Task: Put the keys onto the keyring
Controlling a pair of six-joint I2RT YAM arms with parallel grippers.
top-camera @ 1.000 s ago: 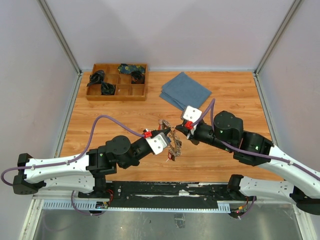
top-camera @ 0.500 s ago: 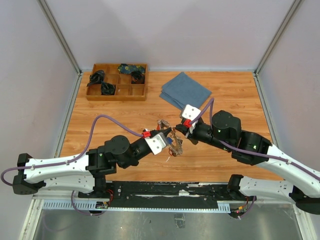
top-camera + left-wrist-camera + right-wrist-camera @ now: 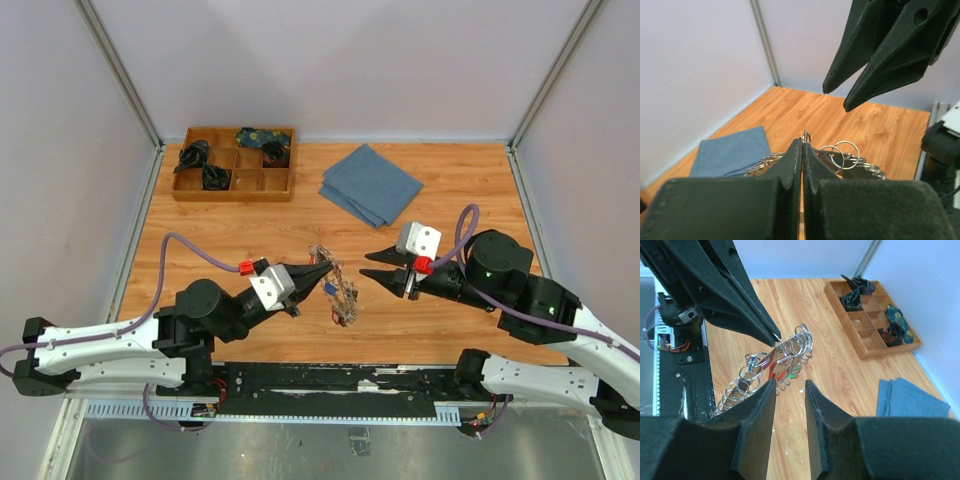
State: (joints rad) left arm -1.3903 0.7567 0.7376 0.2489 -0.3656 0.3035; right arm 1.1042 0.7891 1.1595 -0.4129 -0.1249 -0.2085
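Silver keyring (image 3: 343, 290), crowded with keys (image 3: 742, 382) on red and blue tags (image 3: 775, 371), pinched by tightly closed left claw (image 3: 326, 267); right claw (image 3: 364, 263) partly open, empty, near, not touching.

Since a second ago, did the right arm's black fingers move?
Yes. The right arm's black fingers pulled back rightward, away from the silver ring of keys and clear of the folded blue cloth.

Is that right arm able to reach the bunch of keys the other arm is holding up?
Probably yes. The right gripper is open and faces the keyring, with only open air between them. The left gripper pinches just one edge, leaving the rest free.
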